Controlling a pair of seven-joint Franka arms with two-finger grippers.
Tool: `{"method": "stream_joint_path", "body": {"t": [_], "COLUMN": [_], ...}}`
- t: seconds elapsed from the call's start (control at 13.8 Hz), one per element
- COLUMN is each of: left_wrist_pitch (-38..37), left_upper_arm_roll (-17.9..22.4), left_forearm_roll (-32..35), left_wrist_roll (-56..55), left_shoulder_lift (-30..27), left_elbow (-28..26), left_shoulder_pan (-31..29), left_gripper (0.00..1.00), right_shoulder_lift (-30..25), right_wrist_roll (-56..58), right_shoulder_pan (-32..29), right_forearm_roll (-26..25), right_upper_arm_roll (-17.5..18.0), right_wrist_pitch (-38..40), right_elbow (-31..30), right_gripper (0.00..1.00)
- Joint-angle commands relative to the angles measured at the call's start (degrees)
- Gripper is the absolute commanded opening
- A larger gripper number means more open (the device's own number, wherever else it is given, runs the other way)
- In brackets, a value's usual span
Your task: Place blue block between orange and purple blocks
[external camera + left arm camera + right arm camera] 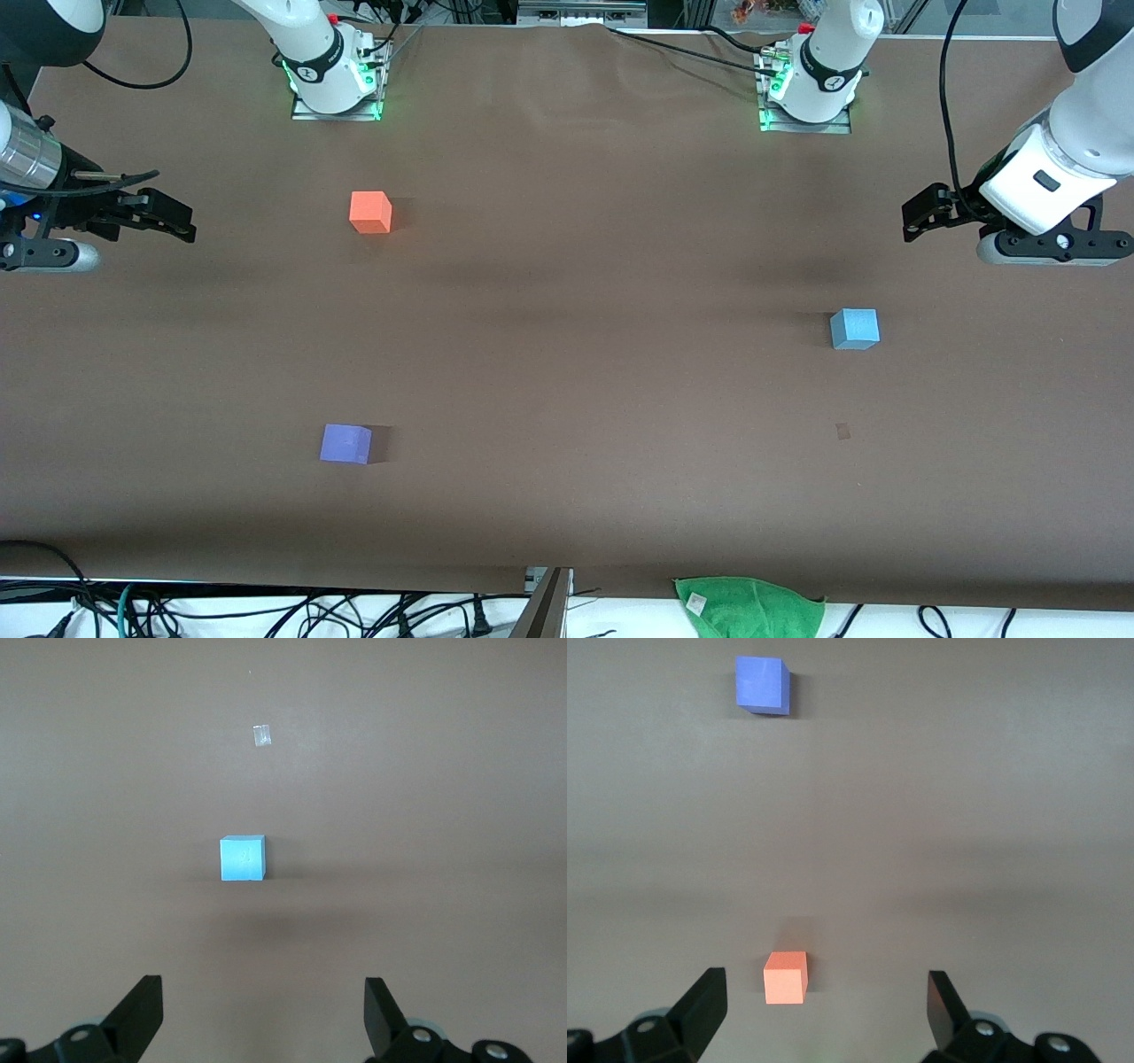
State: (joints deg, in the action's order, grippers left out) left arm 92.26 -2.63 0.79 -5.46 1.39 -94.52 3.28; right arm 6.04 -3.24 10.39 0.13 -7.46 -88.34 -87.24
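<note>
The blue block (855,329) lies alone on the brown table toward the left arm's end; it also shows in the left wrist view (242,858). The orange block (370,213) and the purple block (345,444) lie toward the right arm's end, the purple one nearer to the front camera. Both show in the right wrist view, orange (785,977) and purple (762,685). My left gripper (914,221) (264,997) hangs open and empty over the table's left-arm end, apart from the blue block. My right gripper (180,223) (825,992) hangs open and empty over the right-arm end.
A small tape mark (842,431) sits on the table nearer to the front camera than the blue block. A green cloth (749,606) and cables lie off the table's front edge. The arm bases (337,75) (808,84) stand along the table's back edge.
</note>
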Motion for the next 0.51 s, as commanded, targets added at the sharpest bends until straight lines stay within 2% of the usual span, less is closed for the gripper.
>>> {"method": "stream_joint_path", "body": {"t": [0.0,0.14,0.29,0.43], "left_wrist_pitch": [-1.11,-2.68,-6.29,-5.77], "left_upper_arm_roll": [0.0,0.0,0.08,0.52], "left_forearm_roll": [-1.06,-0.8,-0.45,-0.18], "left_wrist_roll": [0.45,0.8,1.15,1.24], "left_shoulder_lift": [0.8,1.76,4.92,8.69], "left_elbow": [1.09,0.92,0.92,1.0], "left_shoulder_pan": [-0.03,-0.46,-0.82,-2.39], "left_gripper": [1.0,1.0,1.0,1.0], "right_shoulder_lift": [-1.12,-1.12,-1.12,-1.12], "right_wrist_roll": [0.96,0.96,0.96,0.96], "right_shoulder_pan": [-0.19,-0.19,-0.19,-0.11], "right_forearm_roll": [1.01,1.28,1.28,1.28], "right_upper_arm_roll": [0.16,0.16,0.16,0.16], "right_wrist_pitch": [0.54,0.54,0.54,0.54], "right_elbow": [-0.57,-0.57,-0.48,-0.48], "right_gripper": [1.0,1.0,1.0,1.0]}}
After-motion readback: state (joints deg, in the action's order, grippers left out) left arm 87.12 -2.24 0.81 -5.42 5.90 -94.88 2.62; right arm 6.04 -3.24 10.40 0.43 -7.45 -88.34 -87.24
